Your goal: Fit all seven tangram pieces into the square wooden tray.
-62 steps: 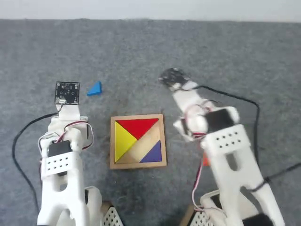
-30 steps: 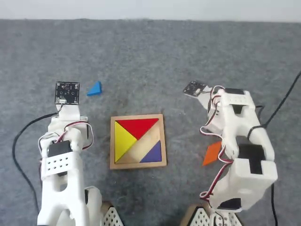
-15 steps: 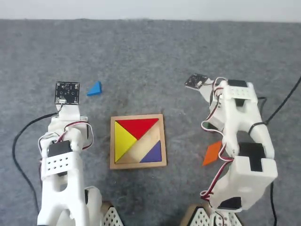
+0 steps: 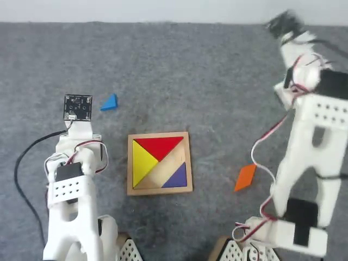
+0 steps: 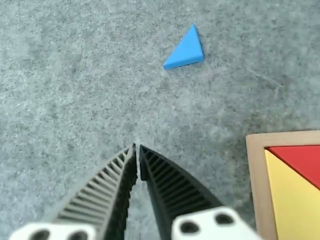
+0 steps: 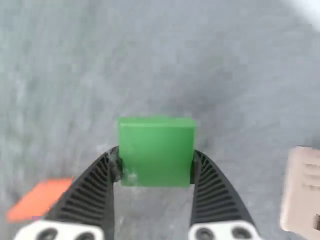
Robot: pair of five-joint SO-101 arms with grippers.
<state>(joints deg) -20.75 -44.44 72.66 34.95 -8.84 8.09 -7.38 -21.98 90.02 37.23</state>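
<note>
- Currently a green square point(image 6: 156, 142) is gripped by the right pincer point(image 6: 155, 157); the left pincer point(image 5: 137, 149) is closed, empty.
- Placement into the bare gap of the wooden tray point(image 4: 157, 134) is judged next.

Grey carpet-like surface point(image 4: 179, 70) throughout; pale strip point(image 4: 136, 11) along far edge, possibly wall.

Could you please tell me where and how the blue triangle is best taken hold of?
Probably from straight above, pinching its long edge against the opposite corner: the blue triangle lies flat on the carpet and has no parallel sides. The left hand, shut, is nearest and must open first.
</note>
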